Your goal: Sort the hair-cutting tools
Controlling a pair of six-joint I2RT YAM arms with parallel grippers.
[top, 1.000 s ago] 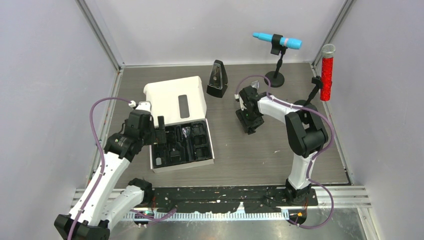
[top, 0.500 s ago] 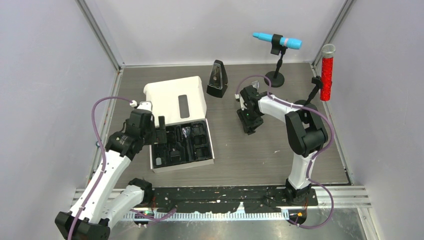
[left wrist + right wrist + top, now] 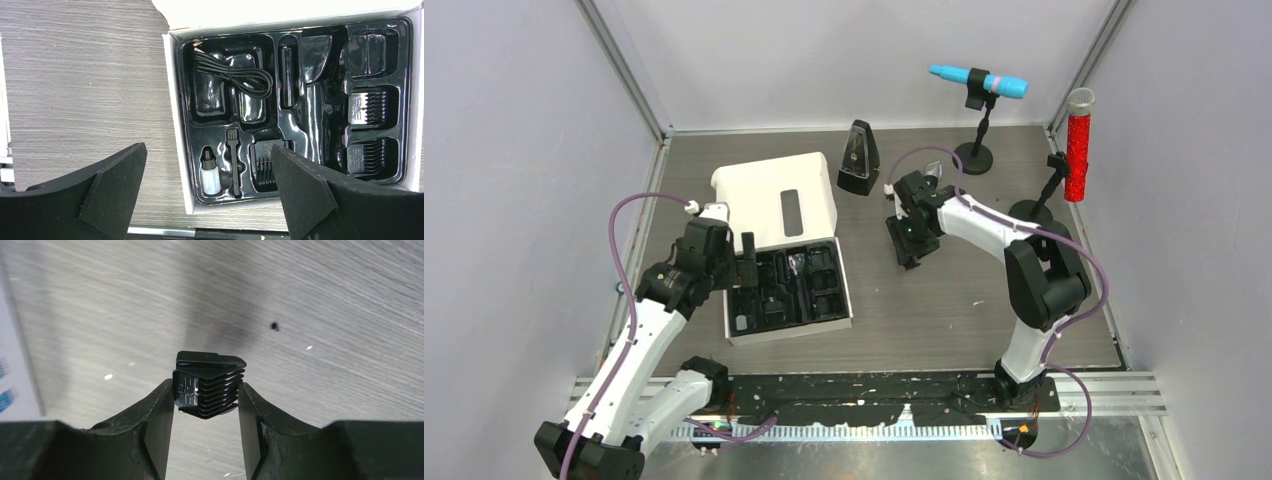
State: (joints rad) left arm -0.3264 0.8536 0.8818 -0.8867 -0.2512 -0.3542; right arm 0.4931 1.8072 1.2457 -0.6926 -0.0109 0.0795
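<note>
- The right gripper (image 3: 206, 395) is clamped on one comb guard (image 3: 209, 385), over the table to the right of the white box (image 3: 764, 200).
- The left gripper (image 3: 207, 150) hangs at the box's left edge, jaws spread wide, holding nothing.
- The box's tray holds one coiled cable (image 3: 235, 75), one short cylinder (image 3: 286, 70), one tiny bottle (image 3: 210, 172), one brush (image 3: 232, 160) and three toothed guards (image 3: 367, 107).
- Right of the box stands one metronome (image 3: 858, 158); farther right are two microphones (image 3: 979, 80).
</note>
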